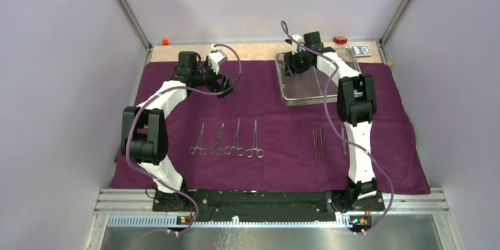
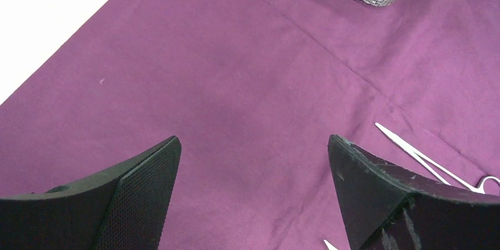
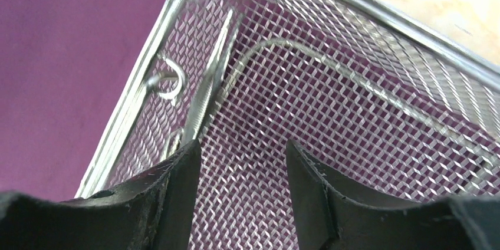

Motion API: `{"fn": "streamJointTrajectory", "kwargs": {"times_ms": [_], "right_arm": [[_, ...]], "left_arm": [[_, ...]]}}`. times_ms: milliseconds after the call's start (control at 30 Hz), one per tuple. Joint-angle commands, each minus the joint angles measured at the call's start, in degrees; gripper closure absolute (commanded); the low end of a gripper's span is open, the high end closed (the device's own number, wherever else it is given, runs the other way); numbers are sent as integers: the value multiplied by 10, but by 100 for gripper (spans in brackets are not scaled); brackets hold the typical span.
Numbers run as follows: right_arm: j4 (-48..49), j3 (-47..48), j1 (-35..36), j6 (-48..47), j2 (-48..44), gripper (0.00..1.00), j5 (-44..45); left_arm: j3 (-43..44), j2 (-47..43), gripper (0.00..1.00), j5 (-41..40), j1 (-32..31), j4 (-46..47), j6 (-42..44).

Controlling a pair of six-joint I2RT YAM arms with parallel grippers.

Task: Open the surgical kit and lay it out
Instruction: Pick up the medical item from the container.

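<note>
Lying flat, the purple cloth (image 1: pixel 271 117) carried four clamps (image 1: pixel 227 142) in a row, tips pointing away from the arms, with the tweezers (image 1: pixel 319 142) parallel at their right. The right gripper (image 3: pixel 242 147), jaws partly apart and empty, hung inside the mesh tray (image 1: pixel 295 101) beside a steel instrument (image 3: pixel 209 94) lying along its wall. The left gripper (image 2: pixel 253 141) gaped wide over the cloth.

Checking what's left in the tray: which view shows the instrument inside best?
Right wrist: the instrument lies in the mesh tray by its wall, ahead of the fingers. Top external: right arm hides it. Left wrist: only a tray corner.
</note>
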Motion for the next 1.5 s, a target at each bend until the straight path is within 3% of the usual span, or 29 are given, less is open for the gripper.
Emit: {"fn": "streamJointTrajectory", "kwargs": {"times_ms": [0, 267, 400, 800, 1467], "right_arm": [[42, 40, 22, 23, 17, 46, 1], [53, 41, 34, 29, 43, 46, 19], [66, 24, 42, 17, 46, 47, 70], [46, 18, 48, 11, 35, 55, 145], [53, -2, 13, 56, -28, 64, 107]], "left_arm": [[-20, -11, 1, 20, 2, 35, 4], [-31, 0, 1, 45, 3, 61, -23], [-27, 4, 1, 56, 3, 65, -36], [-19, 1, 1, 67, 3, 66, -48], [-17, 3, 1, 88, 3, 65, -40]]}}
